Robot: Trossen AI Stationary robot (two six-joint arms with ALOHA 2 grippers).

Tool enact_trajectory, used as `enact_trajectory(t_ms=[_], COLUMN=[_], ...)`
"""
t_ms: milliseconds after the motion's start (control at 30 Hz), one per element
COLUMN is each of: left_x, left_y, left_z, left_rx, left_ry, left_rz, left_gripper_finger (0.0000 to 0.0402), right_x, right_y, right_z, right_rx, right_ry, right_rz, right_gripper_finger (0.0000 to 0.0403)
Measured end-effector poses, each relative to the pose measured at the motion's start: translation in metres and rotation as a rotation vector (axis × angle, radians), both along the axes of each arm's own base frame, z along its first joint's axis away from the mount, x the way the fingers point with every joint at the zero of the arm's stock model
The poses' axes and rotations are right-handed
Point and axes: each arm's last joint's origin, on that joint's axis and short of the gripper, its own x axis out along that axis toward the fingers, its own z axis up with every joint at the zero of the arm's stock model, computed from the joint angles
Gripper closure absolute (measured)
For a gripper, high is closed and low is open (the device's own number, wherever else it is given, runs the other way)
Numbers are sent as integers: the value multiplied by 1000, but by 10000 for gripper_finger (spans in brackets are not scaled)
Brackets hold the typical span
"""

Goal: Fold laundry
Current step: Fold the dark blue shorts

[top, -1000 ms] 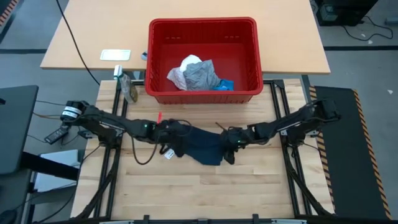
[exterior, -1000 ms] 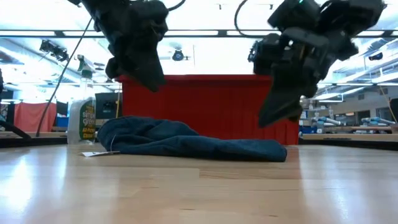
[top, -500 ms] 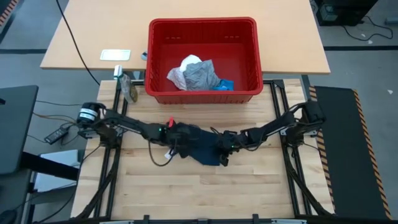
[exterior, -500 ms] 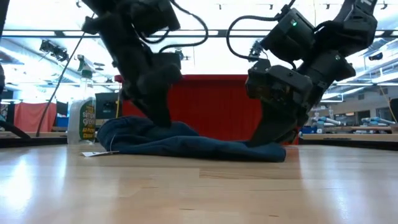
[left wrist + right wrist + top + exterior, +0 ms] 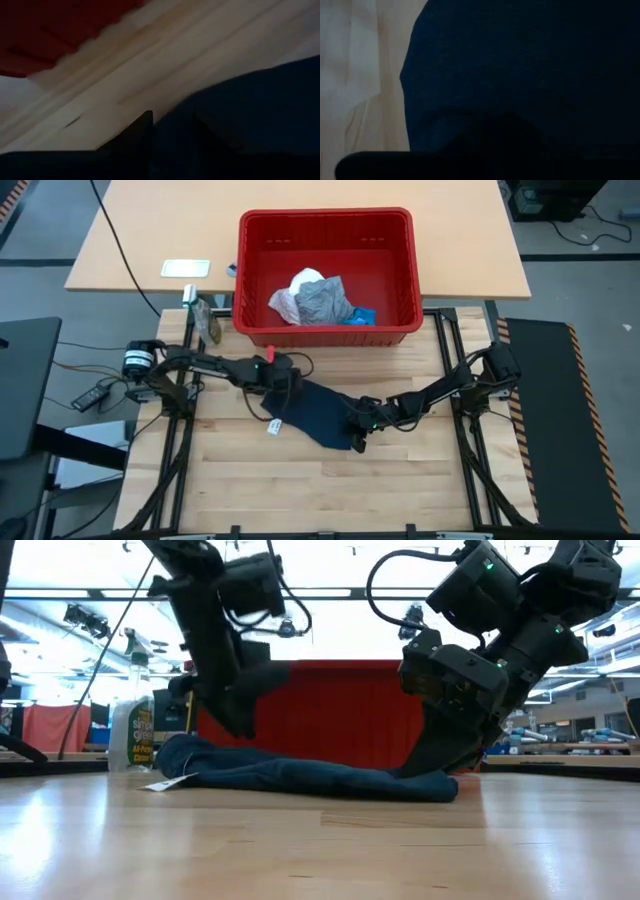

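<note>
Navy cloth point(image 5: 318, 415) mid-worktop, soft, limp, light; best pinched at corners. Left gripper point(image 5: 274, 380) at far-left corner, right gripper point(image 5: 358, 420) at near-right edge; left fingers part open, right finger state untellable.

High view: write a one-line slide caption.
Both arms reach onto a dark navy cloth spread on the wooden table, below a red basket holding more laundry.
</note>
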Motion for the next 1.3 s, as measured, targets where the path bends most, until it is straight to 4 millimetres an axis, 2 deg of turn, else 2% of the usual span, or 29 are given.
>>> enact_trajectory(t_ms=[200,300,400,467,567,667,767,900,967,1067,1200,1300], left_x=[-11,-16,-15,-13,-7,-1,4,10,14,23,34,38], left_y=[-21,-35,-48,-57,-68,-76,-77,-69,-65,-57,-51,-54], left_z=[34,49,52,43,21,0,-22,-41,-44,-43,-30,-10], left_rx=[-49,-126,-221,-239,-258,-259,-326,-339,-307,-270,-333,-387], left_ry=[-126,-218,-284,-278,-230,-159,-71,24,45,29,-110,-216], left_rz=[-26,-58,-63,-65,-54,-49,-67,-139,-218,-404,-614,-609], left_gripper_finger=[260,260,260,260,260,260,260,260,260,260,260,260], right_x=[-1,-4,-3,-5,-12,-15,-15,-15,-15,-18,-21,-24], right_y=[1,5,5,-4,-20,-29,-28,-7,12,45,76,84], right_z=[3,15,37,41,31,24,17,16,18,21,31,40], right_rx=[36,30,-57,-125,-195,-196,-128,156,296,399,505,534], right_ry=[-3,-26,-98,-70,52,136,184,198,178,126,43,-9], right_rz=[-27,-13,-30,-68,-38,-20,-4,-57,-63,-44,7,-8], right_gripper_finger=[323,323,323,323,323,323,323,323,323,323,323,323])
